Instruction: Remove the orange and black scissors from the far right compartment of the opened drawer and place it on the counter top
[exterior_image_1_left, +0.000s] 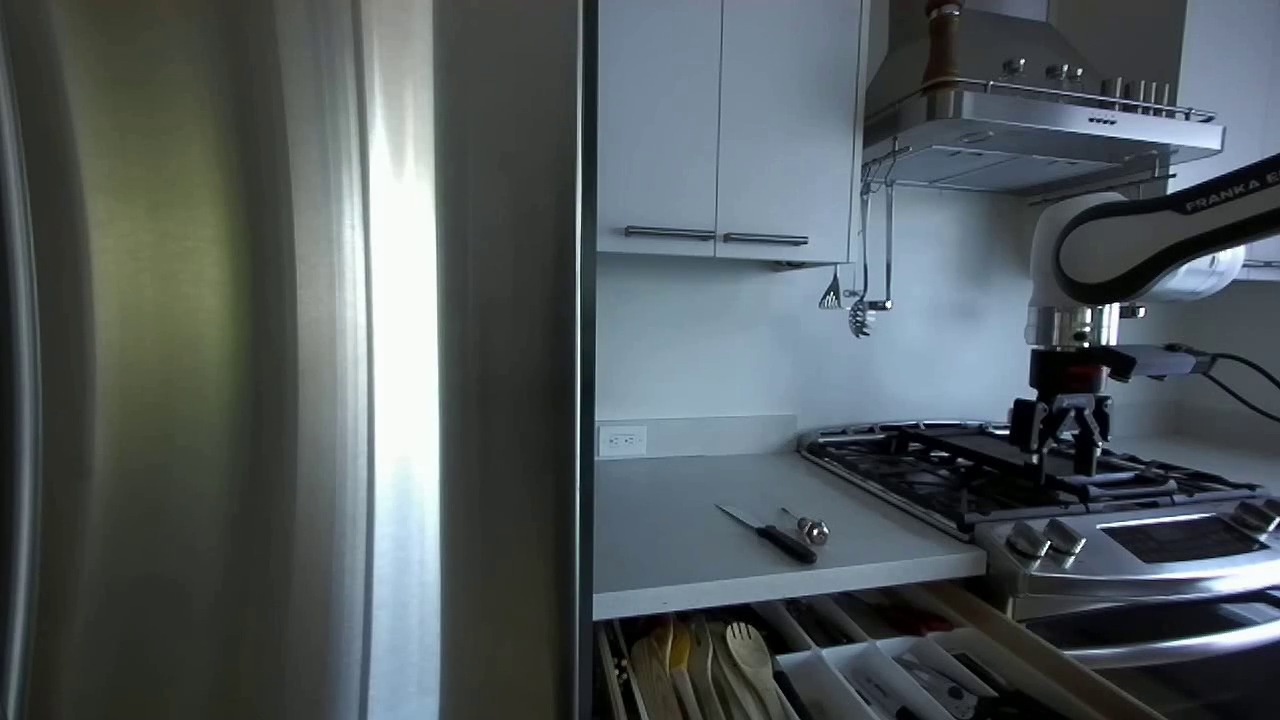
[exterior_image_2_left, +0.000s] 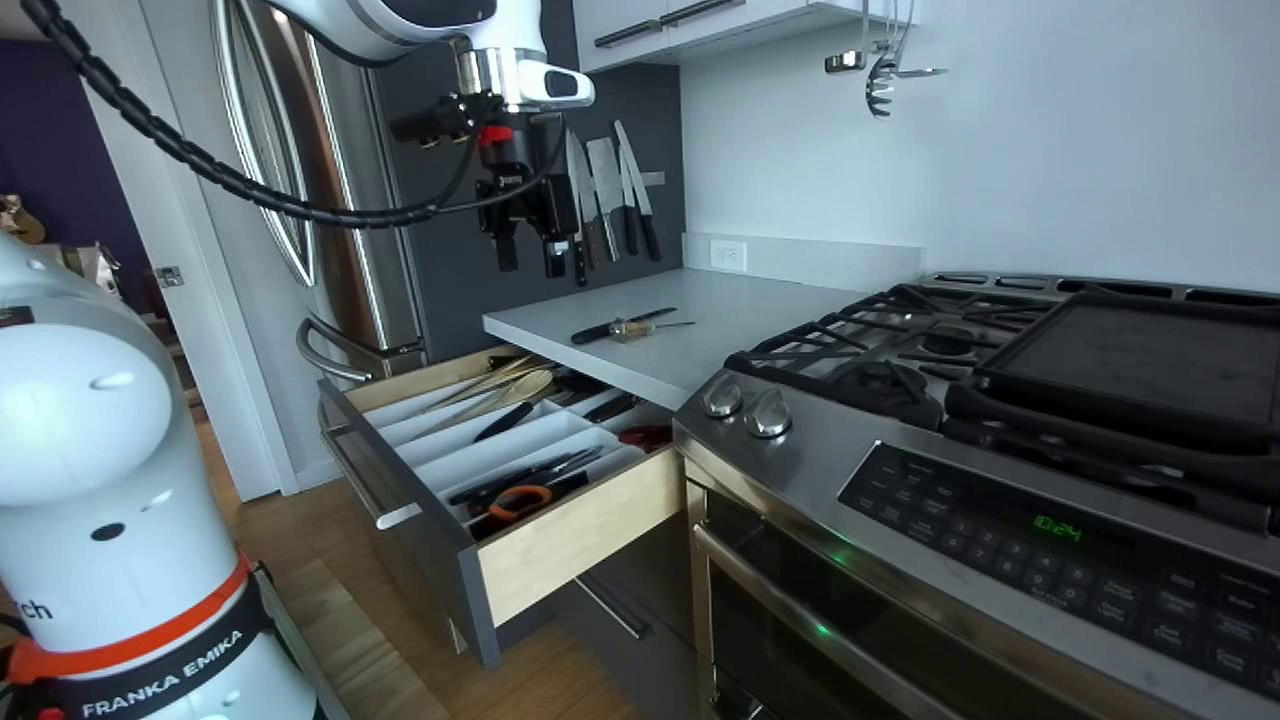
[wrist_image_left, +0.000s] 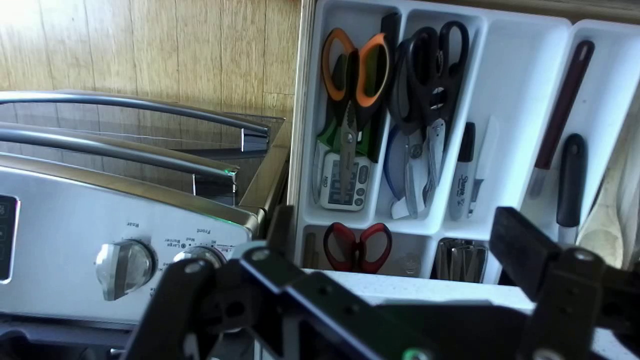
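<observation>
There, at 1 o'clock in my wrist view, I see the scissors (wrist_image_left: 349, 125), orange-and-black loops towards 12, metal blades together and pointing to 6, lying in an end compartment (wrist_image_left: 345, 16) of the drawer! The drawer (exterior_image_2_left: 580, 530) stands open, pale wood down its side, around 8 o'clock in an exterior view, pale grey surface (exterior_image_2_left: 770, 300) at its 2.
</observation>
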